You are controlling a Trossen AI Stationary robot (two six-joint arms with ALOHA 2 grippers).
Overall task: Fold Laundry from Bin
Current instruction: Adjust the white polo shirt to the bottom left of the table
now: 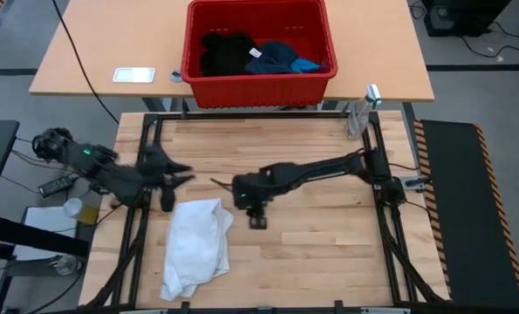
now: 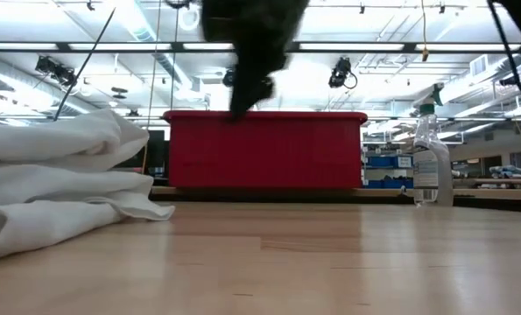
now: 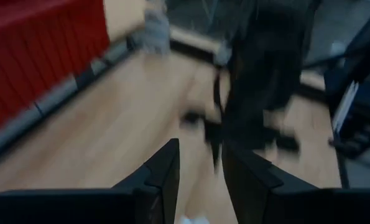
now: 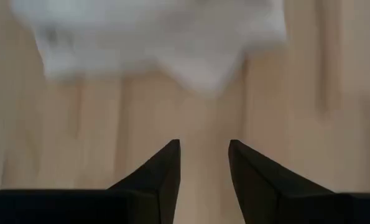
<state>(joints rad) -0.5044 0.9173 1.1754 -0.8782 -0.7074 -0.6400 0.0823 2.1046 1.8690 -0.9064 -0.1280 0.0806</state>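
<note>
Right hand (image 1: pixel 256 220): mine, fingers parted, empty, just beside white garment (image 1: pixel 195 246) folded on worktop (image 1: pixel 329 253). Left hand (image 1: pixel 174 185): parted, empty, above garment's top edge. Beyond: red bin (image 1: pixel 259 83) holding black (image 1: pixel 224 52), navy (image 1: pixel 272 57), blue (image 1: pixel 307 64) garments.

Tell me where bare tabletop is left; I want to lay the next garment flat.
Bare wood lies right of the right gripper, and between the red bin and both arms. Crowded: the front left, where the white garment lies beside the left gripper.
</note>
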